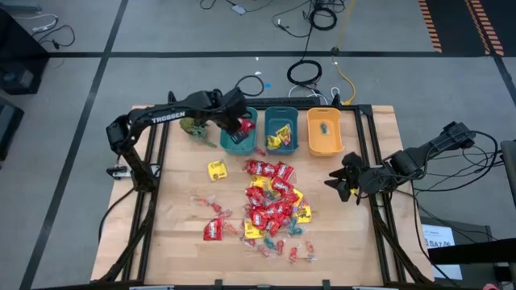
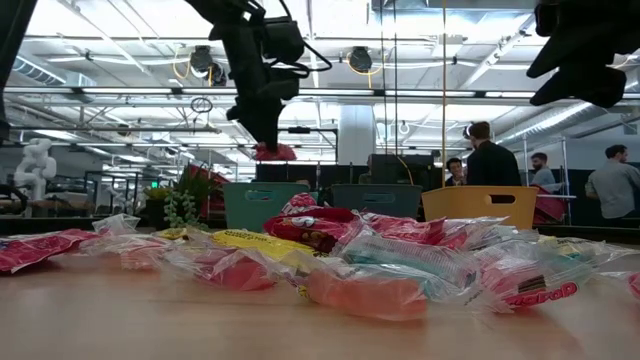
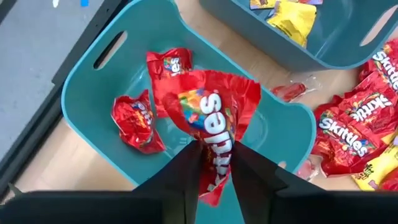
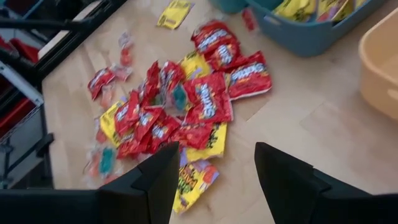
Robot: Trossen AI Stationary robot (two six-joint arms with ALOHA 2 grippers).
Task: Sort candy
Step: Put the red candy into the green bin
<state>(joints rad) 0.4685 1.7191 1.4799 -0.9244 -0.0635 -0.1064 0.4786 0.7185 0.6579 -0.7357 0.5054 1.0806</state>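
My left gripper (image 1: 242, 125) hangs over the left teal bin (image 1: 228, 143), shut on a red candy packet (image 3: 208, 115). Two more red packets (image 3: 134, 121) lie on that bin's floor. The middle bin (image 1: 280, 119) holds yellow packets, and the orange bin (image 1: 324, 143) holds one small teal piece. A pile of red and yellow packets and small twist-wrapped sweets (image 1: 270, 205) lies on the table's middle. A lone yellow packet (image 1: 217, 170) lies to its left. My right gripper (image 1: 343, 181) waits open at the table's right side, above the wood, with nothing between its fingers (image 4: 155, 180). My left gripper pinches the red packet near one end (image 3: 216, 163) between its two fingers, a short tail of wrapper reaching back past them. The fingers come from above, slanting down. The packet hangs below them, spread out, over the teal bin's inside and clear of its floor.
A small green plant (image 1: 193, 127) stands just left of the teal bin. Black frame rails (image 1: 153, 161) run along the table's left and right sides. Bare wood lies between the pile and my right gripper. People stand in the room beyond the far edge.
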